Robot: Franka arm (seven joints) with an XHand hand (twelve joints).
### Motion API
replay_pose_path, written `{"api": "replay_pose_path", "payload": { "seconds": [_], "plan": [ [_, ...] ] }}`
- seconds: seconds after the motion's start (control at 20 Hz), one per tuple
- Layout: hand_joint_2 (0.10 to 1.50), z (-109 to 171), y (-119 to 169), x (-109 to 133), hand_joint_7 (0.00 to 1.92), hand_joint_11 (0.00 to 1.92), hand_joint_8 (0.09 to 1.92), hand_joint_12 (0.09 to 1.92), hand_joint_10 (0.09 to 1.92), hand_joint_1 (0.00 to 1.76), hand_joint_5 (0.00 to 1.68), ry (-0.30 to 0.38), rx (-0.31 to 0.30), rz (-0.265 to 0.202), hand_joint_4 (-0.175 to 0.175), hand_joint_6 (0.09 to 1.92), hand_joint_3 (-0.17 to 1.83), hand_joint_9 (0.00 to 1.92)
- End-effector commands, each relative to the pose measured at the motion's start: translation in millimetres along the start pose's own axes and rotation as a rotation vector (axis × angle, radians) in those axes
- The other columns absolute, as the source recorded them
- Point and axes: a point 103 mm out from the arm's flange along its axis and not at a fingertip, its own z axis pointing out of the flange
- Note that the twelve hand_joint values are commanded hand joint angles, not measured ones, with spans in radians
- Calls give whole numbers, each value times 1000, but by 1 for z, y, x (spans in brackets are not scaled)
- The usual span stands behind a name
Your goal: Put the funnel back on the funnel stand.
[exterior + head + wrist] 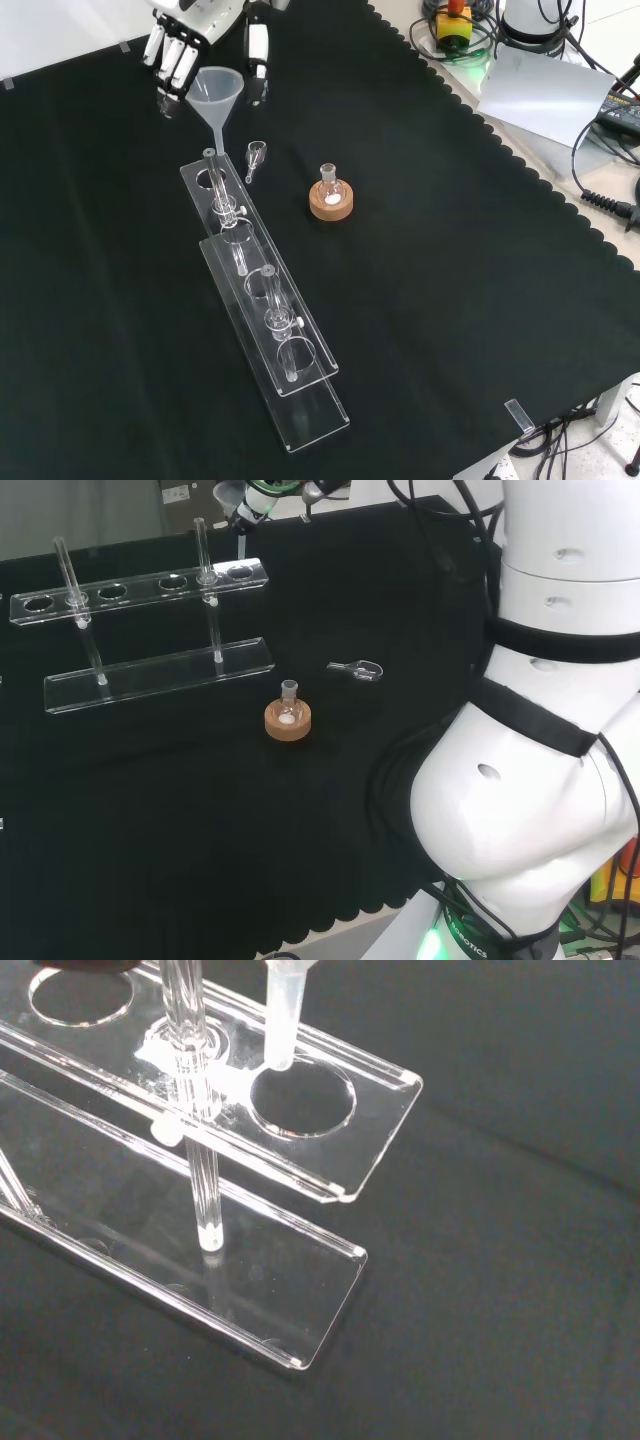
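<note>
The translucent plastic funnel (216, 88) hangs upright in my hand (190, 35), fingers on one side of its cone and thumb on the other. In the head view the hand (250, 502) is at the far edge, above the stand's right end. The clear acrylic funnel stand (262, 290) has an upper shelf (140, 585) with several round holes, held on thin posts. In the wrist view the funnel stem (283, 1015) points down, its tip at the far rim of the end hole (302, 1095), not through it.
A small flask in a cork ring (331, 198) (288, 718) stands right of the stand in the front view. A small glass scoop (255, 155) (358, 670) lies near the stand's end, off to the side of the hand. Cables and gear (540, 60) lie past the cloth's scalloped edge.
</note>
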Motion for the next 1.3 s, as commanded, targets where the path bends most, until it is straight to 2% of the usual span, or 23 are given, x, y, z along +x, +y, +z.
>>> {"api": "replay_pose_path", "payload": {
  "seconds": [0.05, 0.6, 1.3],
  "plan": [
    [1010, 2, 12, 0, 587, 525, 734, 1326, 604, 725, 548, -12, 12, -16, -54, 128, -175, 984],
    [1010, 20, 25, -16, 585, 528, 736, 1324, 605, 725, 545, 5, 34, -18, -55, 130, -175, 984],
    [1010, 38, 45, -18, 564, 530, 734, 1322, 601, 724, 535, 20, 49, -32, -57, 131, -175, 965]
  ]
}}
